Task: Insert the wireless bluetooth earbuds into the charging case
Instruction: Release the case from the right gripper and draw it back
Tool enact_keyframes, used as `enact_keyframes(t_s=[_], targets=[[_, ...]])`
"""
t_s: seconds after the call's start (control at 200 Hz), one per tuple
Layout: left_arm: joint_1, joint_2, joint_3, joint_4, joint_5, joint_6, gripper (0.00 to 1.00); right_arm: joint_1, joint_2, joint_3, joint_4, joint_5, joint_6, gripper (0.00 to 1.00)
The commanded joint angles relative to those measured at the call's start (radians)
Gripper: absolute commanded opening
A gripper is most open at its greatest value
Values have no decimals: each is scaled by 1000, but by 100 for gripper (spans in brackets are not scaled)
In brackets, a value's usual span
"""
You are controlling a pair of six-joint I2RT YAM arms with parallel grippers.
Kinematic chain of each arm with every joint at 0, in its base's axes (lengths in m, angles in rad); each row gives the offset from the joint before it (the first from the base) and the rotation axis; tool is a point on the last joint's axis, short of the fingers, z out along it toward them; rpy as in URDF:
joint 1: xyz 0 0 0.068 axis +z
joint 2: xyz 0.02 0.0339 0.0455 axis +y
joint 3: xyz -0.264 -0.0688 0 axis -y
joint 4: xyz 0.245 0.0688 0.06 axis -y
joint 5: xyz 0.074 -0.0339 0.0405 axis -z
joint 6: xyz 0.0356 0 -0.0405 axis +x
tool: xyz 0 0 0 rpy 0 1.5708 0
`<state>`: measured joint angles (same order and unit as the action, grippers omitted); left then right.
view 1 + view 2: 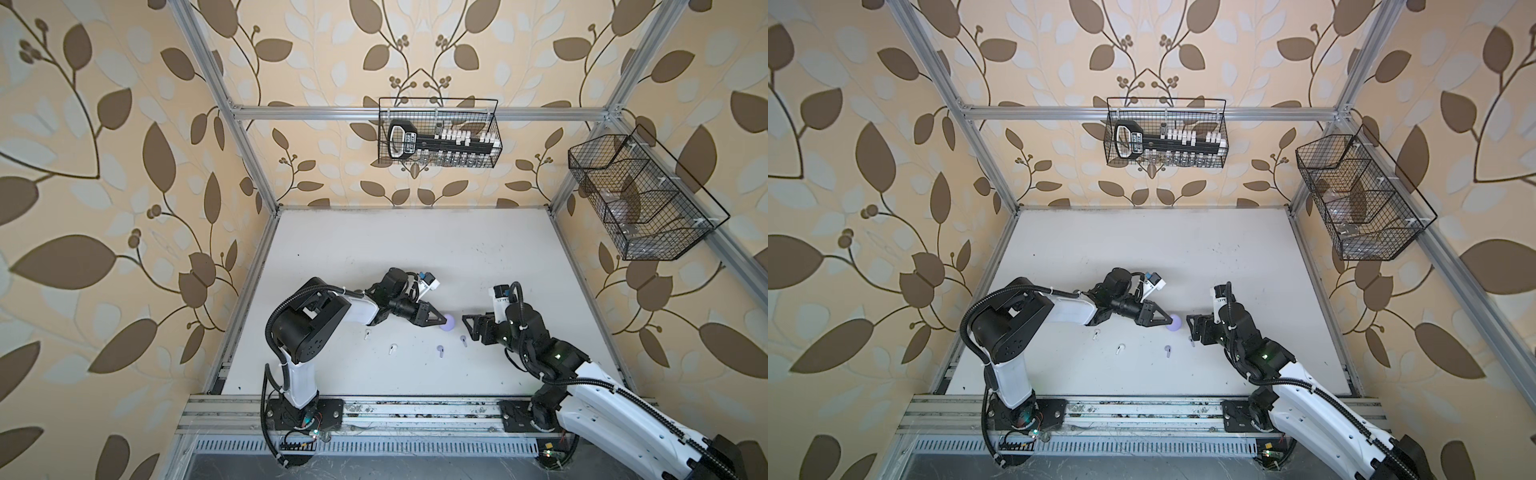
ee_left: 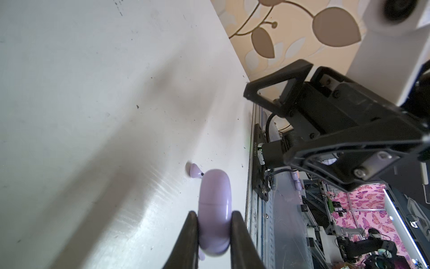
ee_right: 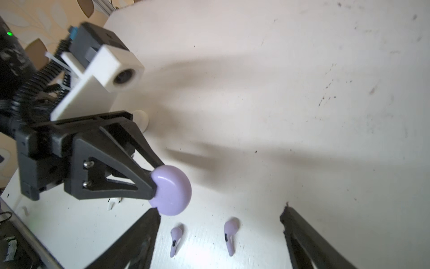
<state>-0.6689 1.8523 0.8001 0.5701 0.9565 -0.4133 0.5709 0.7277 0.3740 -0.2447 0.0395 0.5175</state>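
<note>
While left gripper (image 2: 214, 217) pinches lavender case (image 2: 215, 193), lavender earbuds (image 3: 229, 235) near right gripper (image 3: 220, 212)

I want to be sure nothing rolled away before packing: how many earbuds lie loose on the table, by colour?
White earbuds: 2
Lavender earbuds: 2
Total: 4

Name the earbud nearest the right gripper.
The lavender earbud at the row's right end in a top view, beside the right gripper; the rest lie farther off.
</note>
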Motion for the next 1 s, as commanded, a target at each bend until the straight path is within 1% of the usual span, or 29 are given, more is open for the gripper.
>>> enact_keyframes(t_s=[0.0,0.065,0.105,0.215,0.29,0.39,0.52,0.6,0.76,0.865,0.91,0.955,0.995], targets=[[-8,-51,-42,194,-2,60,0,-6,28,-15,-34,-72,24,83],[-8,-58,-94,310,-16,68,0,-9,34,-21,-23,-90,26,83],[-7,-67,-108,325,-27,80,0,-15,31,-26,-16,-104,27,83],[-7,-100,-113,238,-84,161,0,-28,20,-36,-2,-135,36,82],[-8,-138,-130,210,-132,209,0,-28,22,-45,10,-150,43,81],[-13,-189,-116,70,-212,295,0,-27,31,-50,25,-171,50,81],[-14,-223,-133,68,-289,281,0,-28,35,-46,28,-184,42,81],[-15,-234,-140,55,-306,301,0,-28,35,-39,30,-194,39,81],[-32,-284,-205,119,-341,385,0,-27,48,-30,37,-204,36,81],[-37,-300,-259,199,-315,459,0,-28,60,-27,48,-214,33,81],[-44,-304,-286,242,-327,484,0,-27,67,-26,56,-216,30,81],[-47,-311,-295,246,-310,517,0,-28,78,-23,59,-216,29,81],[-52,-318,-299,243,-324,525,0,-29,89,-18,59,-218,27,81]])
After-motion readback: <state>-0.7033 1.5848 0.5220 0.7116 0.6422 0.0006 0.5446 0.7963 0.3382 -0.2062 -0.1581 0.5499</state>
